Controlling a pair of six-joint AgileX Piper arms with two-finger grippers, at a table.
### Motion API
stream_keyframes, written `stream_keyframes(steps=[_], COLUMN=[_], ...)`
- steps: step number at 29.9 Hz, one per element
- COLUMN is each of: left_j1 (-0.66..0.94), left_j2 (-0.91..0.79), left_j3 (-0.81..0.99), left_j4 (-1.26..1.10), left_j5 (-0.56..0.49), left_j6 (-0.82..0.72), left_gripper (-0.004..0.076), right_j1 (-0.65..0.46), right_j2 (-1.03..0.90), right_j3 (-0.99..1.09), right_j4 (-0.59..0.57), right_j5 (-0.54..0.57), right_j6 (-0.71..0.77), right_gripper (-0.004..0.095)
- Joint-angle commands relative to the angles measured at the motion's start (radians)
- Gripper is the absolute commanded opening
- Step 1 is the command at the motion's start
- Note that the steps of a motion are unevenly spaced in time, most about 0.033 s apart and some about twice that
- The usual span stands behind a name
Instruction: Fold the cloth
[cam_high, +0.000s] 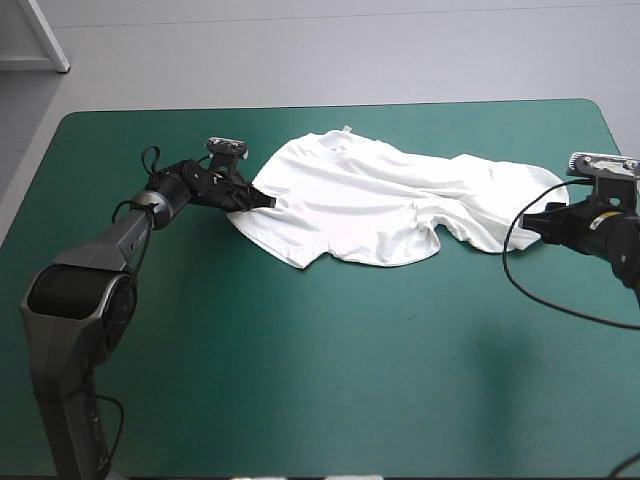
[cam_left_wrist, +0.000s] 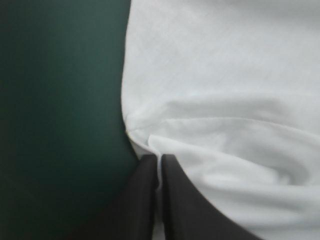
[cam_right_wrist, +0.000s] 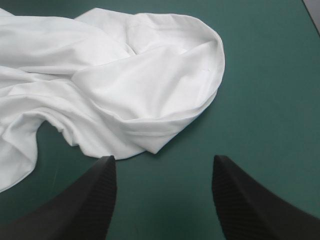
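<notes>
Teal-green cover (cam_high: 300, 380) fills the near half of the table. The T-shirt (cam_high: 380, 205) lies beyond it in the far half, spread but rumpled, with its long axis running from table left to table right and its collar toward the far edge. Left gripper (cam_left_wrist: 159, 159): fingers all but closed, pinching a thin fold of white fabric at the garment's left border. The pinched part appears to be a hem or side edge, though the close view does not settle which. Right gripper (cam_right_wrist: 162, 159): fingers partly open, holding nothing, positioned just short of the garment's right end. That end, a rounded doubled-over lobe, lies directly ahead of the open fingers, with bare cover between. Judgement: the right arm is free and nearer the ungripped end, so the next move calls for lowering the gripper to the cloth, then closure on that lobe, before any fold across the long axis.
</notes>
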Motion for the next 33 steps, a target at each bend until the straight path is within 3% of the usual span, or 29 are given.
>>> stream_keyframes(steps=[1,18,22,26,27,33], left_j1=[-0.006,-0.006,-0.006,-0.006,-0.006,-0.006], left_j2=[-0.014,-0.014,-0.014,-0.014,-0.014,-0.014], left_j3=[-0.001,-0.001,-0.001,-0.001,-0.001,-0.001], left_j4=[0.036,0.032,0.032,0.032,0.032,0.027], left_j5=[0.036,0.029,0.029,0.029,0.025,0.006], left_j6=[0.001,-0.002,-0.002,-0.002,-0.002,-0.011], left_gripper=[0.0019,0.0019,0.0019,0.0019,0.0019,0.0019], right_j1=[-0.054,-0.085,-0.085,-0.085,-0.085,-0.085], right_j2=[0.085,0.481,0.508,0.510,0.510,0.508], right_j3=[-0.067,-0.169,-0.169,-0.169,-0.169,-0.169], right_j4=[0.074,0.249,0.297,0.300,0.300,0.300], right_j5=[-0.082,-0.142,-0.170,-0.213,-0.220,-0.238], right_j6=[-0.052,-0.123,-0.156,-0.181,-0.183,-0.201], right_gripper=[0.0546,0.0526,0.0381,0.0028,-0.0016,-0.0017])
